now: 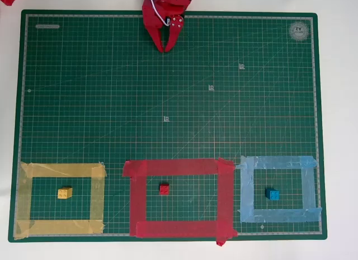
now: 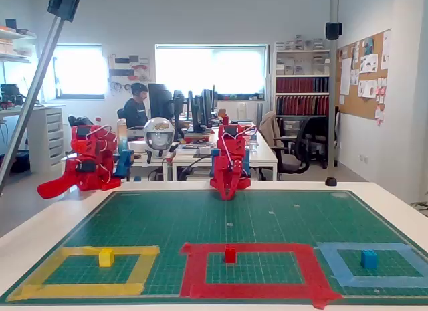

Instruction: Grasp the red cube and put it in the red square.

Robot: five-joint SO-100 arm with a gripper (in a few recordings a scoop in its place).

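Note:
The red cube (image 1: 164, 189) (image 2: 230, 254) rests on the green mat inside the red square (image 1: 179, 229) (image 2: 251, 289), a frame of wide red tape at the mat's near edge. My red gripper (image 1: 167, 48) (image 2: 228, 194) is far from it, at the mat's far edge, pointing down at the mat. Its two fingertips touch, so it is shut with nothing in it.
A yellow cube (image 1: 65, 193) (image 2: 105, 257) lies inside a yellow tape frame (image 1: 61, 170) on the left. A blue cube (image 1: 273, 194) (image 2: 369, 259) lies inside a light-blue tape frame (image 1: 279, 215) on the right. The green cutting mat (image 1: 168, 103) covers most of the white table.

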